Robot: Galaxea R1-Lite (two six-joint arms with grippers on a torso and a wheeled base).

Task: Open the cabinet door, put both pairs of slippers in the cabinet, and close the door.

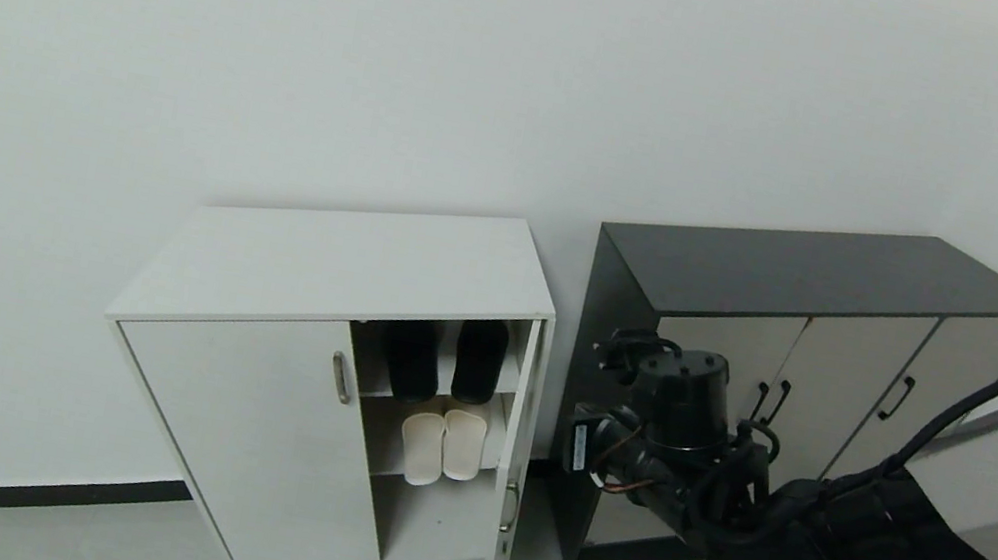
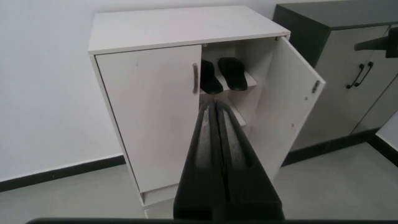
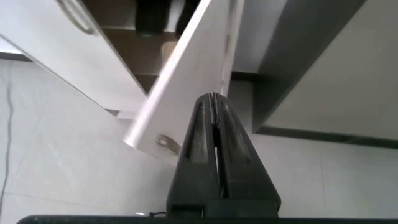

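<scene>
Head view: black slippers (image 1: pixel 445 357) and cream foam slippers (image 1: pixel 440 448) are sitting inside the white wooden cabinet (image 1: pixel 339 264) — left wrist: the left gripper (image 2: pixel 212 107), pinched shut and empty, is facing it; right wrist: the right gripper (image 3: pixel 215 98), also pinched shut, is pointing at the open white door (image 3: pixel 186 74) just ahead — only closing is remaining.

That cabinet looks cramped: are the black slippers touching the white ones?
Apart. Head view: black slippers on upper shelf, white slippers on the shelf below.

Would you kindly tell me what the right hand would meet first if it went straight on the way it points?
Most likely the open cabinet door, just ahead of the right hand, though depth is unclear.
</scene>
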